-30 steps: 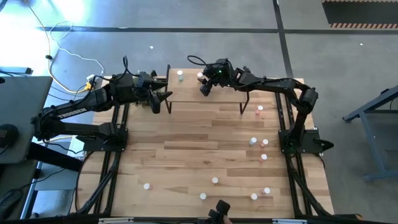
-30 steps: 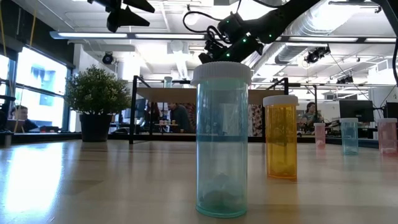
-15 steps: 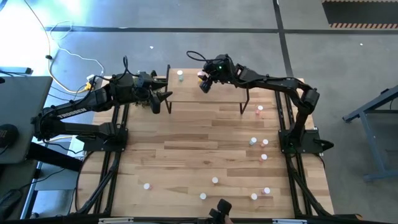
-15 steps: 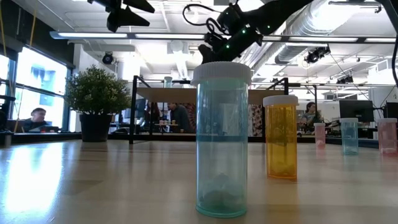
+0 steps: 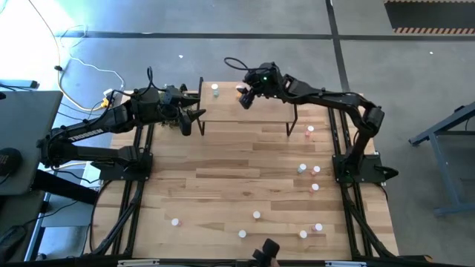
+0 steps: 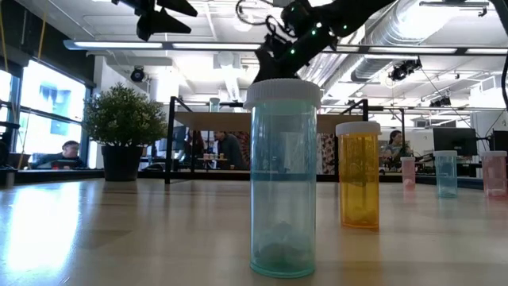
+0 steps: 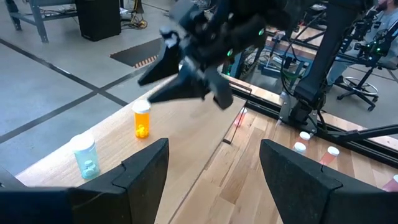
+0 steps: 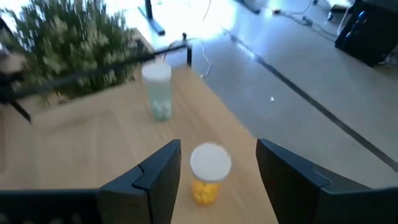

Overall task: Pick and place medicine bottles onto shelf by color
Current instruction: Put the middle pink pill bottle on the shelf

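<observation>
Here, the high view shows the shelf at the table's far edge carrying two medicine bottles: a pale green bottle and an orange bottle. Nine more white-capped bottles stand on the table: five toward the near side, four toward the right side. The right gripper hangs just beside the orange bottle; the left gripper waits beside the shelf's left end.

In the low view, six bottles appear: a large green bottle nearest, an orange one beside it, three small ones at far right, and one on the shelf. Both arms enter from above.

In the left wrist view, the left fingers stand wide apart and empty; the green and orange bottles stand apart on the shelf.

In the right wrist view, the right fingers are spread, empty, flanking the orange bottle without touching it; yellow pills lie inside.
</observation>
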